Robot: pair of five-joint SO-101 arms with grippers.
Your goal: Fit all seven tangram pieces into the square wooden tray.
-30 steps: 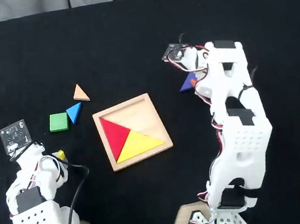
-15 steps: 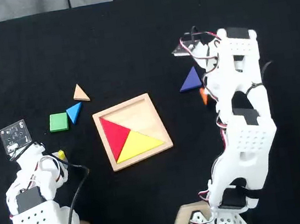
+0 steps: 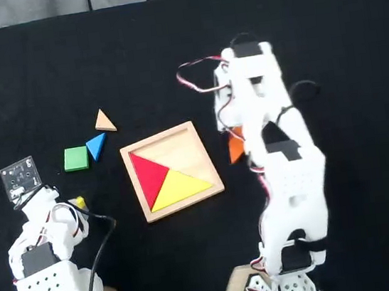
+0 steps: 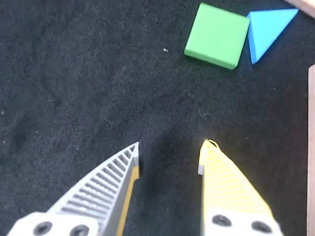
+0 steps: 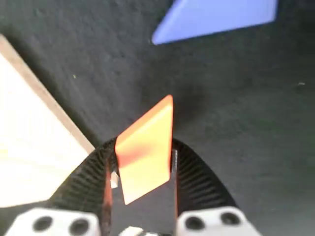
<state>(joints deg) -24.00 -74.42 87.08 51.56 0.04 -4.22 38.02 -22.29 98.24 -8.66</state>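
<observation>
Orange tangram piece (image 5: 147,137) is clamped in your right claw (image 5: 141,148) beside the tray (image 3: 156,135); your left claw (image 4: 170,152) is half open.

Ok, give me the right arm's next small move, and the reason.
Probably set the orange piece down on the table beside the tray. The right pincer is shut on it, and in the high view it hangs just beside the tray's right edge, not over it. The red triangle and yellow triangle leave the far-right part bare.
</observation>
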